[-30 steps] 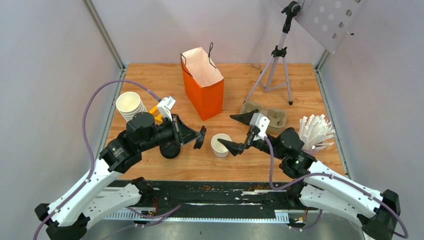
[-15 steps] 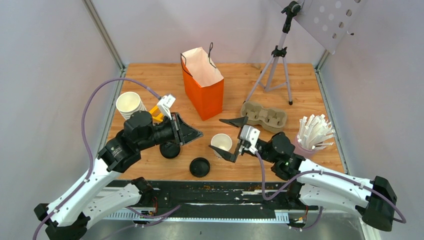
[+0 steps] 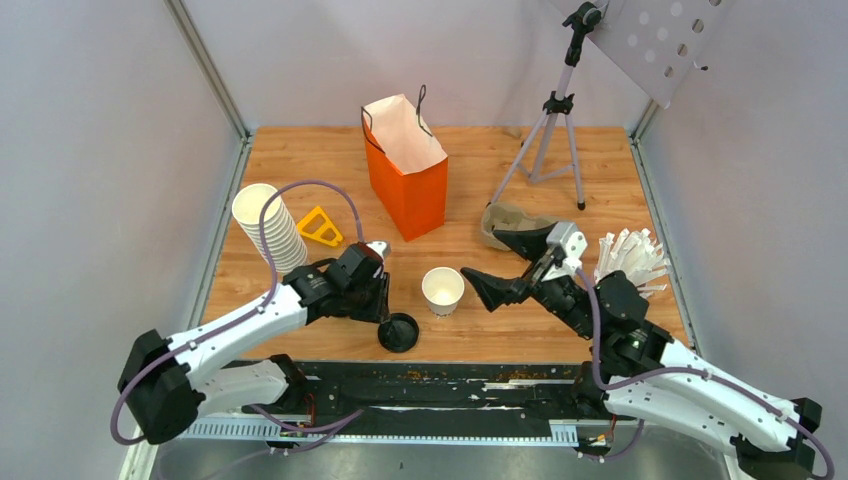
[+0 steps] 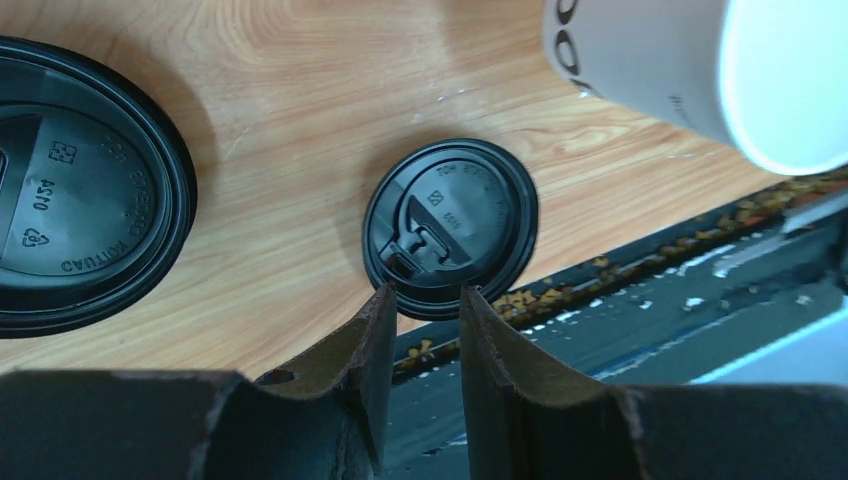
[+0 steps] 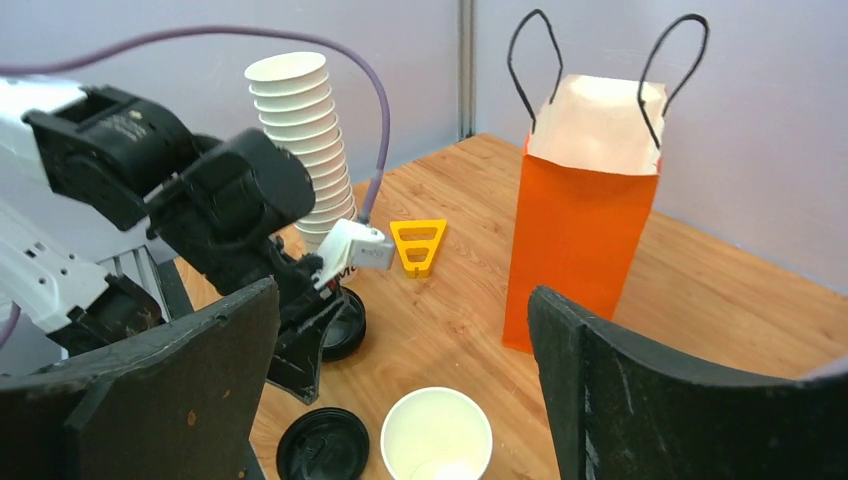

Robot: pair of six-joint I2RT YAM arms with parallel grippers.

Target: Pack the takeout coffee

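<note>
Item: uncapped white paper cup (image 3: 442, 290) stood on the wooden table (image 3: 300, 160), loose black lid (image 3: 398, 332) just beside; left gripper (image 4: 423, 300) slightly parted at the lid's edge, holding nothing; right gripper (image 3: 482, 253) gaped wide, empty, well above the cup's level.

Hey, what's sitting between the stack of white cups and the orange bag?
A yellow triangular piece lies flat between the cup stack and the orange bag, touching neither. The overhead view shows it plainly, and the right wrist view agrees.
</note>
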